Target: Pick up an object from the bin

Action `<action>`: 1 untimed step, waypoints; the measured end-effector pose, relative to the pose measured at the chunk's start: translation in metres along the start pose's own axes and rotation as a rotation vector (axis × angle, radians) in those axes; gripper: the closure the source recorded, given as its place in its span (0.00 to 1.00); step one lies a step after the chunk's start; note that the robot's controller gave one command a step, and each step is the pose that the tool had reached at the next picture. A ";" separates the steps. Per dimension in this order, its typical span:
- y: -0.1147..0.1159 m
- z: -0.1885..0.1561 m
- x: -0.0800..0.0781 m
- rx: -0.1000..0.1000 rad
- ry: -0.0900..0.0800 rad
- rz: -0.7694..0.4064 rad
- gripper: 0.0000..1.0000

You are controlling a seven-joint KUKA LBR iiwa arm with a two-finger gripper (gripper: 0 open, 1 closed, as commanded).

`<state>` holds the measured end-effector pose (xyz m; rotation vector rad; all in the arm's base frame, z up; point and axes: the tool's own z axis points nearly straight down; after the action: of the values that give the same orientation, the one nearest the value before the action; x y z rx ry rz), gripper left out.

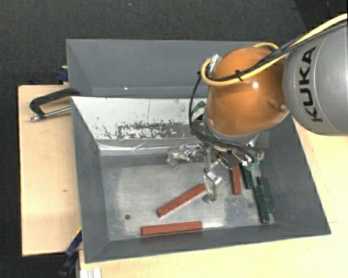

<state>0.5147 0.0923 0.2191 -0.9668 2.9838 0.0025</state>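
The bin [136, 186] holds the hand [211, 188], low at the upper end of the slanted red bar [181, 201]. Whether it is wide or narrow, I cannot tell. This looks like the reaching step; next, close squarely on the bar and lift.

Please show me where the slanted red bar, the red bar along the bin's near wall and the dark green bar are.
slanted red bar [179, 201], camera view, middle of its length.
red bar along the near wall [171, 228], camera view, its middle.
dark green bar [263, 203], camera view, its lower half.
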 end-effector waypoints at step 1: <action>0.021 0.042 -0.017 0.004 -0.003 0.000 0.00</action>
<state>0.5159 0.1194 0.1776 -0.9654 2.9801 -0.0014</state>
